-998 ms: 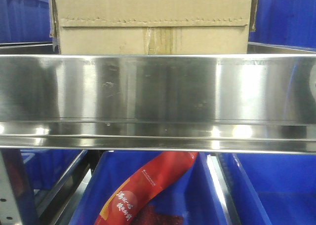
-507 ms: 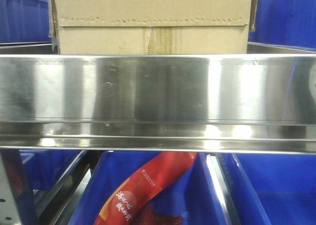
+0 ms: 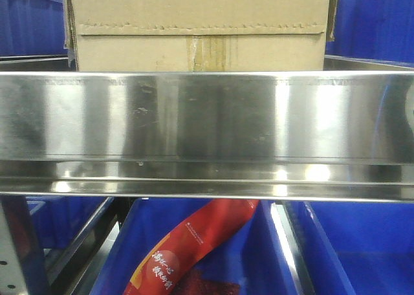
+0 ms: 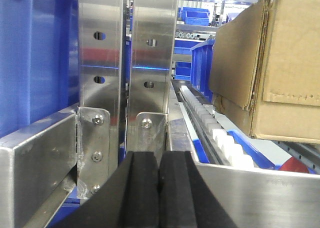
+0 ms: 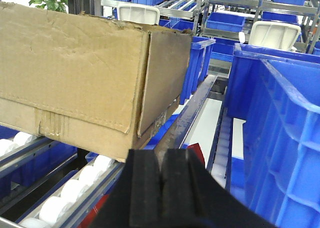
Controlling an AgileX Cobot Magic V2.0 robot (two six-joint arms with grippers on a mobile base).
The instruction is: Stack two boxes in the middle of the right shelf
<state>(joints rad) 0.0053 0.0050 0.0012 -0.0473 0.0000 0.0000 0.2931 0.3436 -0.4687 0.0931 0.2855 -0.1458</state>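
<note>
One brown cardboard box sits on the steel shelf, behind its mirror-like front lip; only the box's lower part shows in the front view. In the left wrist view the box rests on white rollers to the right, apart from my left gripper, which is shut with nothing between its black pads. In the right wrist view the box lies up and to the left of my right gripper, also shut and holding nothing. Neither gripper touches the box.
Perforated steel uprights stand just ahead of the left gripper. A tall blue bin walls the right gripper's right side. White rollers run under the box. Below the shelf, a blue bin holds a red packet.
</note>
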